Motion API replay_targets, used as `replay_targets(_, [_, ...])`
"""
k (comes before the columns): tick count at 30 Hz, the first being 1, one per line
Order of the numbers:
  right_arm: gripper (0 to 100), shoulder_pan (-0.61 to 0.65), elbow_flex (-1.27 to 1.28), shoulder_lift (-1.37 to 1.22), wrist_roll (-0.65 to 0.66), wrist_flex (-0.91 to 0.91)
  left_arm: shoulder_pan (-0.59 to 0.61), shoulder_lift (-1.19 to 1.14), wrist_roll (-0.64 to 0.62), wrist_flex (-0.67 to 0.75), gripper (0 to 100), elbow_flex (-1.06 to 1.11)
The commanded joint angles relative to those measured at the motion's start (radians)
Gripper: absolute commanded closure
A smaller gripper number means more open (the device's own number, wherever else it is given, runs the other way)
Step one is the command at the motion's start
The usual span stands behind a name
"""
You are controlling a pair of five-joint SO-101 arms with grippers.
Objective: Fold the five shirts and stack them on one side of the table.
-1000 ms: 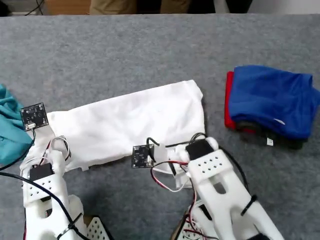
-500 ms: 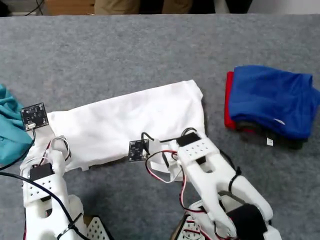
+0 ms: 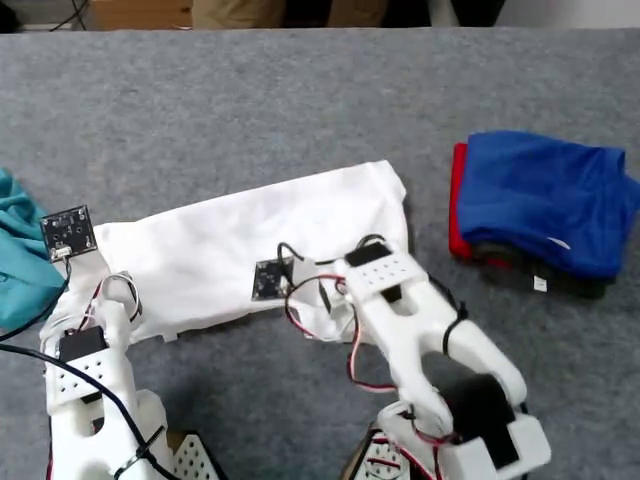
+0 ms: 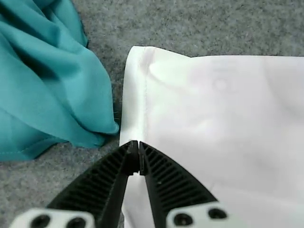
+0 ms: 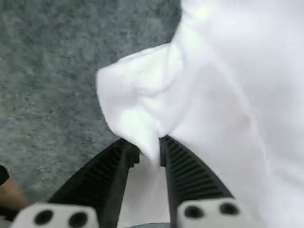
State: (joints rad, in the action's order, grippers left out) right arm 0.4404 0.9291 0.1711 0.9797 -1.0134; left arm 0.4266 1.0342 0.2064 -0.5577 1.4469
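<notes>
White shirt (image 3: pixel 262 238) spread long (creased), left hand (image 4: pixel 138 155) shut just above it and right hand (image 5: pixel 151 153) pinching its edge

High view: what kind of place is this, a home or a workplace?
Most likely a robotics lab bench, not a home: the left arm and right arm, white with exposed wiring, stand at a grey felt-covered table, over a white shirt, with a folded stack set apart.

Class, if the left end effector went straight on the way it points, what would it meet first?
Most likely the white shirt: the left end effector is shut just above its hem, with the teal shirt off to one side.
</notes>
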Motion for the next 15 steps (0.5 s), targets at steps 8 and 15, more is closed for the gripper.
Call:
replay_targets(8, [99.7, -0.11, -0.217, -0.165, -0.002, -0.051, 0.011, 0.01, -0.005, 0.005, 98, -0.005])
replay_targets(15, [99.7, -0.108, -0.524, -0.225, 0.029, -0.278, 0.009, 0.01, -0.003, 0.006, 98, -0.005])
